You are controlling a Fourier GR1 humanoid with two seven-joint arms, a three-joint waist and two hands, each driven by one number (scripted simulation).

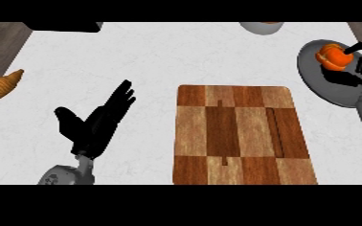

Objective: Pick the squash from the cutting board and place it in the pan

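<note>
The orange squash [331, 56] sits in the grey pan [314, 84] at the right edge of the head view. My right hand [348, 49] comes in from the right edge and is mostly cut off. Its black thumb lies over the squash's top and dark fingers show just below it, so the hand is curled round the squash. The wooden cutting board [240, 134] lies in the middle right with nothing on it. My left hand [96, 122] rests open at the lower left, fingers straight and pointing up, well away from the board.
A brown croissant-like pastry [8, 82] pokes in at the left edge. A dark object [63, 26] stands at the top left and a pale bowl [262, 27] at the top right. The white counter [141, 57] spreads between them.
</note>
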